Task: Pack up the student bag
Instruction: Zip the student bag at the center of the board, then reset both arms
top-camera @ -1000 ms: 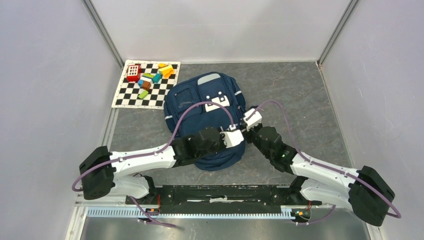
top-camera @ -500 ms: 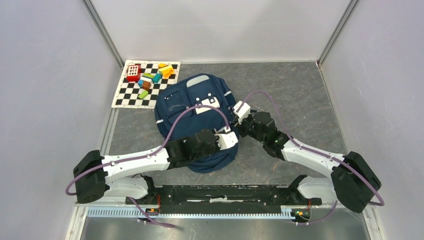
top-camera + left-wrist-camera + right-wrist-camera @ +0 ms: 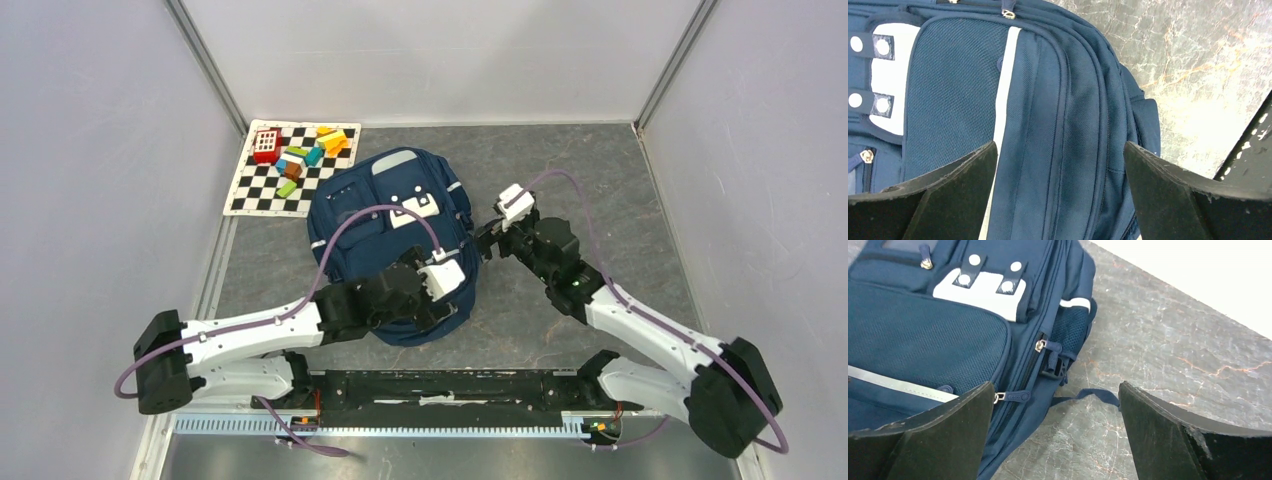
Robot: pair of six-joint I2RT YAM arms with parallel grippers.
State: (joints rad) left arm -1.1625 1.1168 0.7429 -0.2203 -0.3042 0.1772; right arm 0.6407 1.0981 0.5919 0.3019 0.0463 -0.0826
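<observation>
Both jaws opened, student bag beneath, unheld

A large navy blue student bag lay flat, front side up, on the grey table, just left of the middle, its length running near to far. Grey reflective stripes crossed its pockets. A white buckle patch sat centrally. A thin strap trailed from its right side.

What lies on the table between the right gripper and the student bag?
Only bare grey table and the student bag's own loose strap, as the right wrist view shows between the right gripper's fingers.
</observation>
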